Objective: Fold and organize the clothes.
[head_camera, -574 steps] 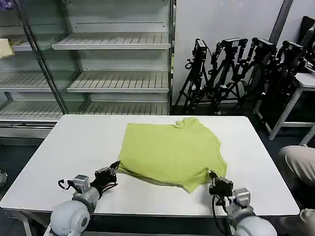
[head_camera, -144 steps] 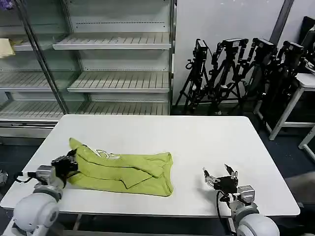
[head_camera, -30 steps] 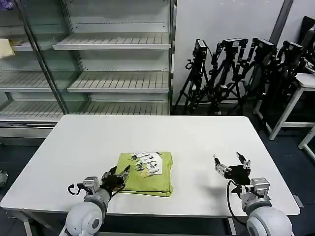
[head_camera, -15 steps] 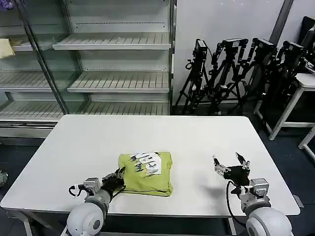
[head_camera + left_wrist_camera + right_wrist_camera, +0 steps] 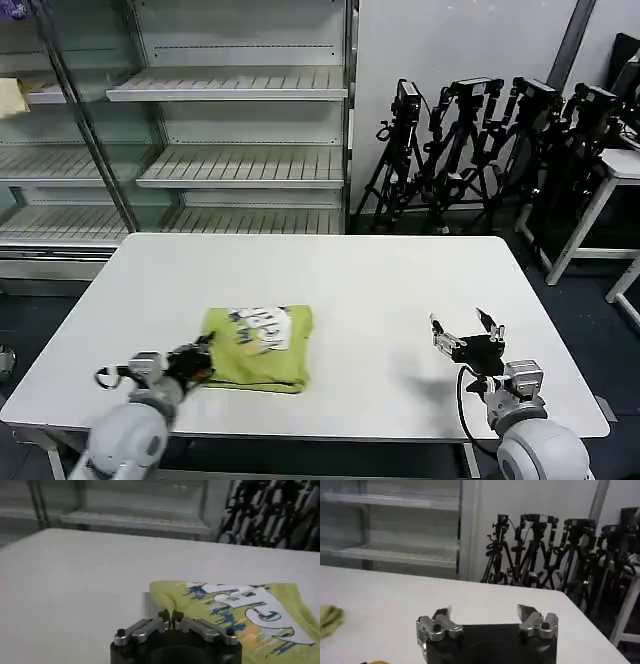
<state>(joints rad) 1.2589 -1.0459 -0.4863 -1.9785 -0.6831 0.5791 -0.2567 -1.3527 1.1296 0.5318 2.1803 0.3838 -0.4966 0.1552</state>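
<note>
A: What is seen from the head view?

B: A smooth white worktop (image 5: 400, 280) is seen, with the T-shirt (image 5: 258, 347) lying on its near left part as a compact, roughly square lime-green packet of soft thin fabric. A white and blue print is turned upward on its far half. The left gripper (image 5: 200, 360) is pressed against the packet's left edge. The right gripper (image 5: 466, 335) is held above the worktop's near right part, well apart from the shirt, with its fingers spread.

A: What is added by the left wrist view?

B: The left gripper (image 5: 171, 616) is shown with its fingertips brought together on the yellow-green edge of the T-shirt (image 5: 240, 610), pinching the cloth. The print is seen more plainly there: white block letters with blue splashes and a touch of orange. Faint creases are seen in the fabric.

A: And the right wrist view?

B: The right gripper (image 5: 487, 617) is shown with its metal fingers set wide apart and nothing between them. A small green corner of the T-shirt (image 5: 329, 618) is caught at the edge. Black tripods (image 5: 540, 550) and metal shelving (image 5: 395, 525) are seen behind.
</note>
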